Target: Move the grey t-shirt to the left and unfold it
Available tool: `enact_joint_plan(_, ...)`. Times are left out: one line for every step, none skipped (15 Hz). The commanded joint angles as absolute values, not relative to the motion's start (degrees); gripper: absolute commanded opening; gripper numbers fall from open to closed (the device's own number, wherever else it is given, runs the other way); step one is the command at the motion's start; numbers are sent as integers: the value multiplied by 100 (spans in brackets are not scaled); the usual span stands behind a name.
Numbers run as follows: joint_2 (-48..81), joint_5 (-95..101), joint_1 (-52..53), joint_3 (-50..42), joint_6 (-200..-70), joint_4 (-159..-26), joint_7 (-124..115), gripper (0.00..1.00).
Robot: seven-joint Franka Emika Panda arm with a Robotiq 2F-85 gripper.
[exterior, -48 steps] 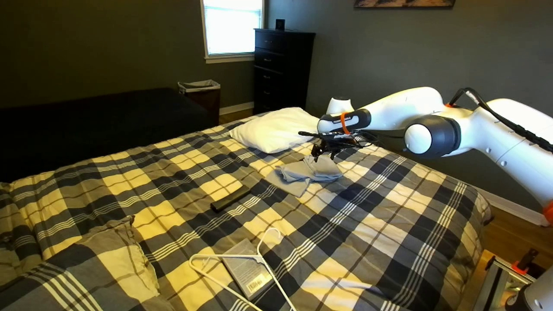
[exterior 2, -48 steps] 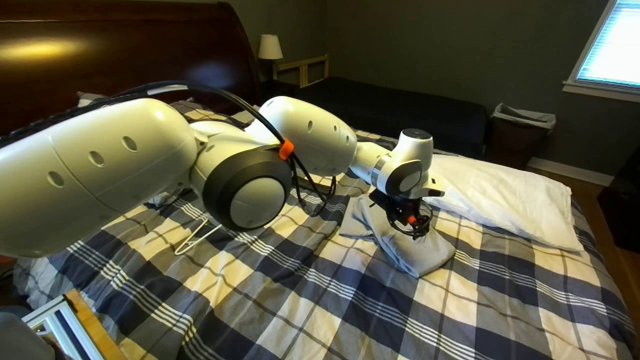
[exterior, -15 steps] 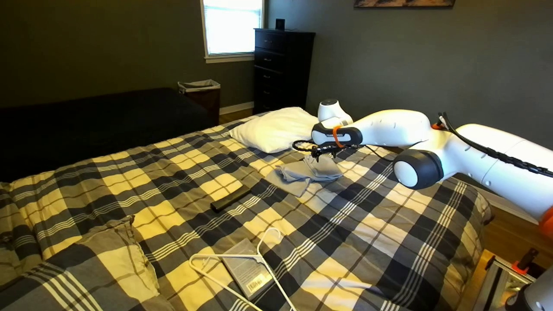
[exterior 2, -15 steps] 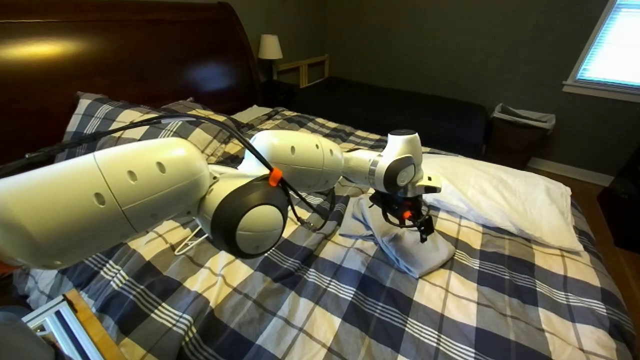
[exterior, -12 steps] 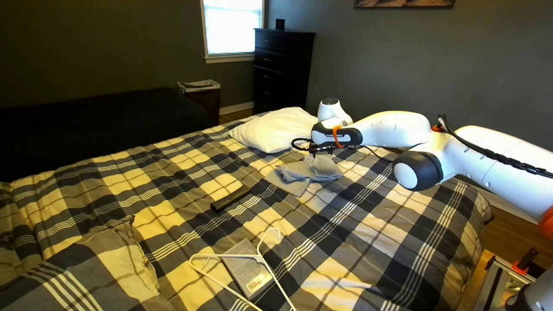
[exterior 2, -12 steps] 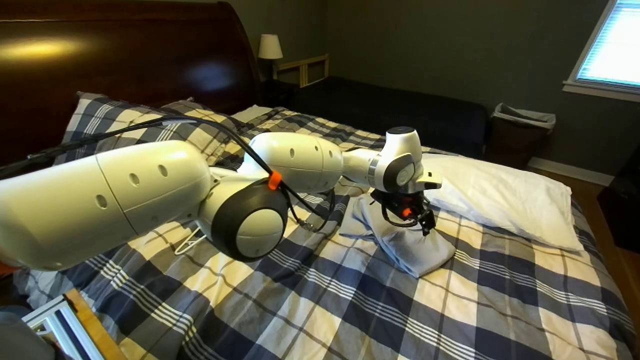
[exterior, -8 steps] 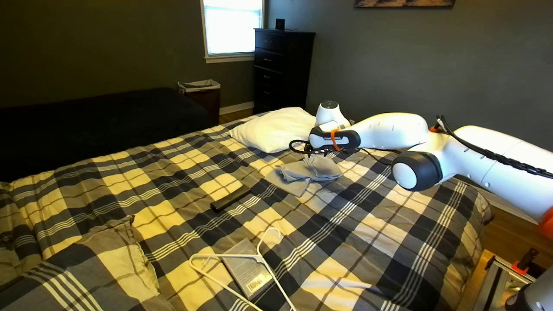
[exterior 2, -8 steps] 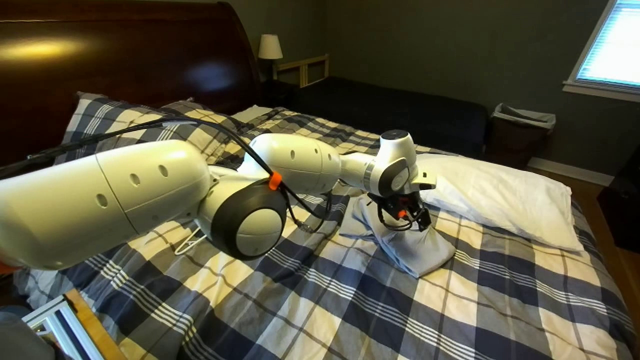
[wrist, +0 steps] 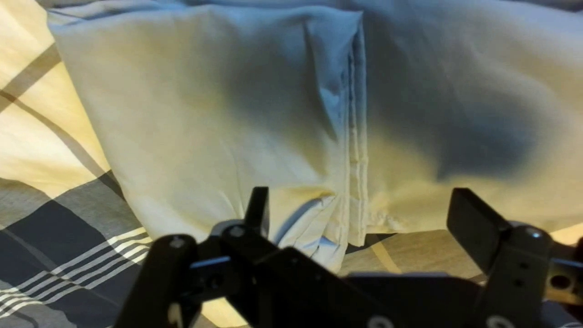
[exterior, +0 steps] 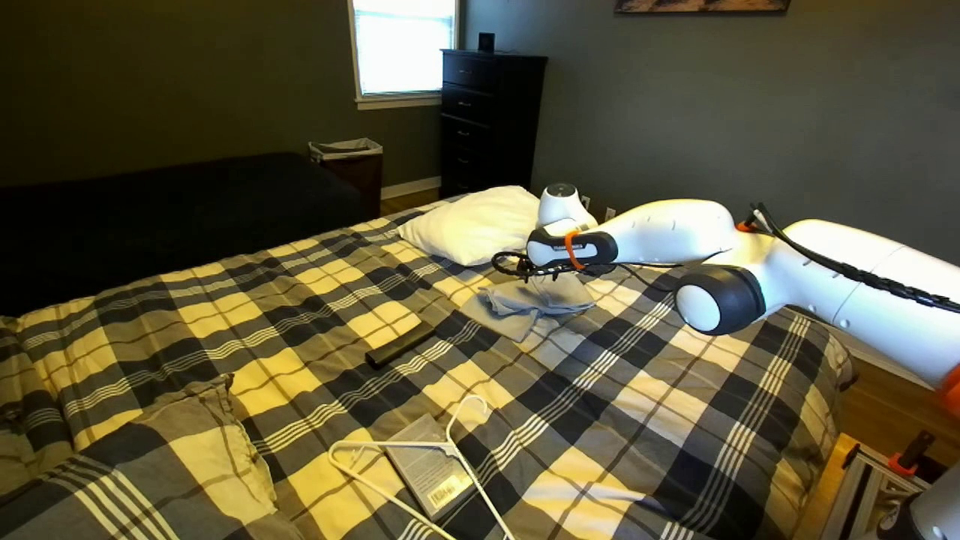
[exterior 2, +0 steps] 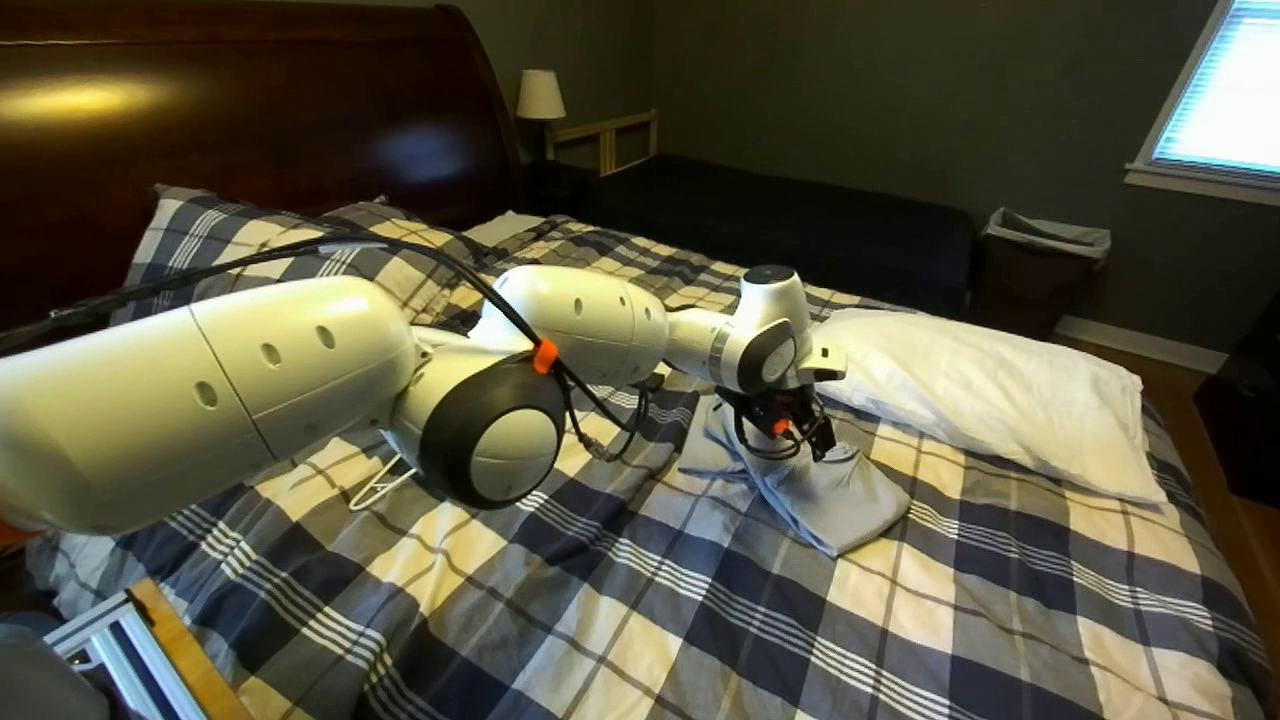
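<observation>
- Hanging above the grey t-shirt [exterior 2: 850, 505], the gripper [wrist: 359, 196] has its fingers [wrist: 476, 228] spread wide, holding nothing.
- Rumpled, folded over itself, the grey t-shirt lies on the plaid bedspread [exterior: 637, 390], near the white pillow [exterior: 469, 229].
- A white hanger [exterior: 450, 449] lies well apart.

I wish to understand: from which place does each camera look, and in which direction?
An exterior view: seems set near the plaid pillow, facing over the plaid bed to the dresser; the arm extends from the right edge.
An exterior view: seems set on the robot's side of the plaid bed, facing the dark bed, headboard at left; the arm extends from the left edge.
Wrist view: above the shirt, facing down; open jaws along the bottom.
Both exterior views share arm, shirt, white pillow and window.
</observation>
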State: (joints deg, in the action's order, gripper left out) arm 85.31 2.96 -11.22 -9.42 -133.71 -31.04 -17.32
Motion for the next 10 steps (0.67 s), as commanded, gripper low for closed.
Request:
enact_joint_plan(8530,309,-1139,-915,-13495,-3331,-1895,100)
enact_joint_plan(8531,326,-1137,-955,-13476,-3379,-1963,100)
enact_joint_plan(8533,323,-1146,-981,-13454,-3423,-2043,100)
enact_joint_plan(8533,307,-1172,-999,-13411,-3455,-2133,100)
enact_joint_plan(8533,294,-1193,-1001,-13387,-3487,-2175,100)
enact_joint_plan(8535,294,-1201,-1013,-13379,-3531,-2228,100)
enact_joint_plan(8534,295,-1217,-1029,-13365,-3561,-2273,100)
enact_joint_plan(8534,288,-1229,-1036,-13352,-3590,-2315,100)
enact_joint_plan(8535,291,-1236,-1057,-13346,-3614,-2361,100)
enact_joint_plan(8535,293,-1237,-1079,-13341,-3632,-2413,100)
